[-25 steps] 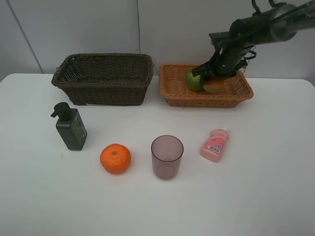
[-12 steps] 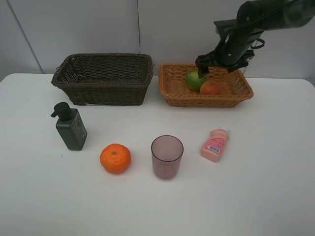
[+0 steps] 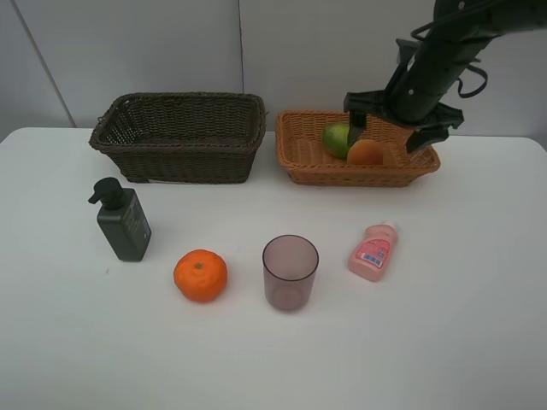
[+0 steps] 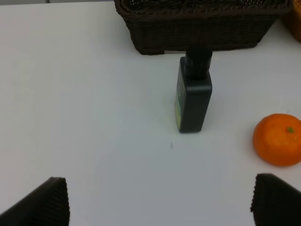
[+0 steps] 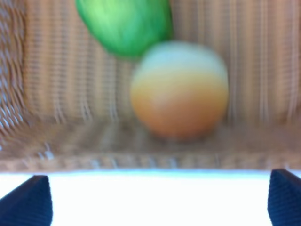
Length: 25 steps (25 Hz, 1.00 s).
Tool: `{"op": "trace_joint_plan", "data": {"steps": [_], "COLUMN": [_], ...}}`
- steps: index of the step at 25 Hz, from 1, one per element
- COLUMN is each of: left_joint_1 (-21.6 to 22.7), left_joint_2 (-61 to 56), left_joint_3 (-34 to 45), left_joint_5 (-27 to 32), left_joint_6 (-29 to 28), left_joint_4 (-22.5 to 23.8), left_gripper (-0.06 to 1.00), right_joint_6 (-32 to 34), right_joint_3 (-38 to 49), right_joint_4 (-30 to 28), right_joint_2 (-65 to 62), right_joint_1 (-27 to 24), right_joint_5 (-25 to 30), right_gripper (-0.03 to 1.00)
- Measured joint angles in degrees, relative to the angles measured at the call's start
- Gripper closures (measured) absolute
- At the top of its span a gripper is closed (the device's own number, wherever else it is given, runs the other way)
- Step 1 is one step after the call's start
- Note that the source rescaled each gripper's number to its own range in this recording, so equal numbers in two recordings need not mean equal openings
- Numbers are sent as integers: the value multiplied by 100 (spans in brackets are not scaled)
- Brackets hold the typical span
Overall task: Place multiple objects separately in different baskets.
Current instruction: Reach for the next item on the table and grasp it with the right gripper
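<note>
The red-yellow peach [image 3: 366, 153] and the green oval fruit [image 3: 337, 138] lie side by side in the light tan basket [image 3: 312, 169]. My right gripper [image 3: 391, 133] hangs open and empty just above them. The right wrist view shows the peach [image 5: 179, 89], the green fruit [image 5: 124, 23] and the basket wall [image 5: 56, 94], blurred, beyond the open right gripper [image 5: 155, 202]. My left gripper [image 4: 162, 207] is open and empty over the table, short of the dark green pump bottle [image 4: 194, 94] and the mandarin [image 4: 278, 139]. The dark brown basket [image 3: 179, 137] shows nothing inside.
On the table stand the pump bottle [image 3: 124, 220], the mandarin [image 3: 200, 275], the purplish cup [image 3: 290, 272] and the pink bottle [image 3: 373, 251] lying on its side. The two baskets sit side by side at the back near the wall.
My right gripper has let go of the peach in the tan basket, risen and swung right, with its fingers now spread wide. The other objects have not moved.
</note>
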Motion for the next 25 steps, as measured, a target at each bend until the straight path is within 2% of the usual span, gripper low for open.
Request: {"op": "trace_joint_plan", "data": {"steps": [10,17,25], "left_joint_1": [0,0,0], "left_joint_2": [0,0,0], "left_joint_3": [0,0,0], "left_joint_5": [0,0,0], "left_joint_6": [0,0,0], "left_joint_4": [0,0,0], "left_gripper": [-6,-6,-6], "right_joint_6": [671,1428,1919], "right_joint_3": [1043,1663,2111], "right_joint_4": [-31,-61,-34], "right_joint_2": [-77,-77,-9], "right_joint_1": [293,477,477], "right_joint_5": [233,-220,-706], "right_gripper": [-2,-3,-3]}}
